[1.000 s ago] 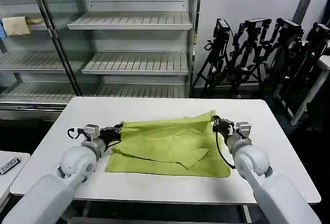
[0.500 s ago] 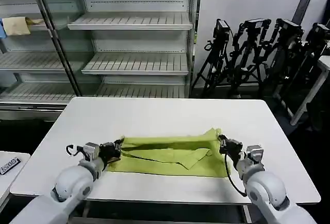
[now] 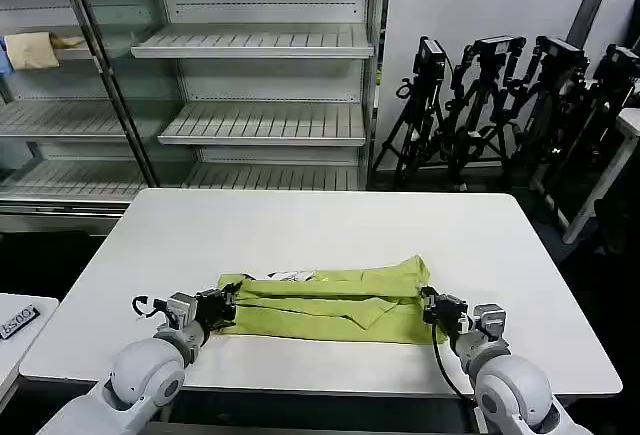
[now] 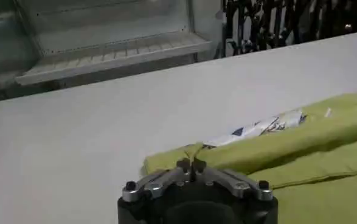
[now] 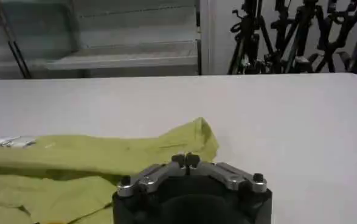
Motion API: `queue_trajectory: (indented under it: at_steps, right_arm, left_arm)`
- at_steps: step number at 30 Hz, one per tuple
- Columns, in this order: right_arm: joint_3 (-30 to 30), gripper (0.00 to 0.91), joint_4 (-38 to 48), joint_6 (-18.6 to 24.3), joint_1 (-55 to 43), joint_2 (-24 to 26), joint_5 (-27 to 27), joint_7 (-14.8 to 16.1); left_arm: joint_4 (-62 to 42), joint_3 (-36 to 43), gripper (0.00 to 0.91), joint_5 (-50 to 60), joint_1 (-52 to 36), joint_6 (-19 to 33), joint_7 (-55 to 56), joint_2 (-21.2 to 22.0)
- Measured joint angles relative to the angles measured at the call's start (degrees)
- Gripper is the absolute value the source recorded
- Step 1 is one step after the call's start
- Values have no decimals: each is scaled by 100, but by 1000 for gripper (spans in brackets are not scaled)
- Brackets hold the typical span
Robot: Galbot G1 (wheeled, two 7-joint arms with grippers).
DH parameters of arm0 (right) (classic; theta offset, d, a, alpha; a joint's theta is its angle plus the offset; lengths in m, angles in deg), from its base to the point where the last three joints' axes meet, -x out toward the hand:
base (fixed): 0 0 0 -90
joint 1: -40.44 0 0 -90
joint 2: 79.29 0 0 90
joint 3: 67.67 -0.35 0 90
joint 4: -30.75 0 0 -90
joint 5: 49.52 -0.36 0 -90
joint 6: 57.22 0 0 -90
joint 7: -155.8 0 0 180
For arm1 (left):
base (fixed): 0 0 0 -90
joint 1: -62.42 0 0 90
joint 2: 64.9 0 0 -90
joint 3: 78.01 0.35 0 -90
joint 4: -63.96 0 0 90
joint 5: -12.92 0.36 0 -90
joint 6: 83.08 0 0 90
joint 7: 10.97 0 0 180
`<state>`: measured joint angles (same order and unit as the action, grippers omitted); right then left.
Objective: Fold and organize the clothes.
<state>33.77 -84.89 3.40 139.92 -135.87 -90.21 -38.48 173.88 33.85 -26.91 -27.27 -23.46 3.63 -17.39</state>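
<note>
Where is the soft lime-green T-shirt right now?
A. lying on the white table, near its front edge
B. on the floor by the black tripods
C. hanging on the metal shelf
A: the soft lime-green T-shirt lies in a folded strip on the white table, with the left pincer and right pincer shut on its two ends.

No legible text on anything.
</note>
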Motion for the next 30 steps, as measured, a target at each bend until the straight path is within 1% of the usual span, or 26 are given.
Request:
queue_trajectory:
  at_steps: [9, 15, 23, 30]
  right_arm:
    - [-90, 907, -167, -32, 186, -8, 115, -19]
    - [-303, 907, -393, -15, 450, -15, 172, -58]
    - [-713, 907, -747, 38, 980, -101, 226, -66]
    - [-928, 907, -985, 73, 1384, -198, 308, -64]
  left_arm:
    - [141, -113, 907, 31, 123, 147, 140, 108]
    - [315, -310, 907, -19, 298, 142, 400, 223]
    - [397, -466, 907, -184, 617, 86, 868, 485]
    - [310, -426, 907, -262, 647, 117, 1113, 746]
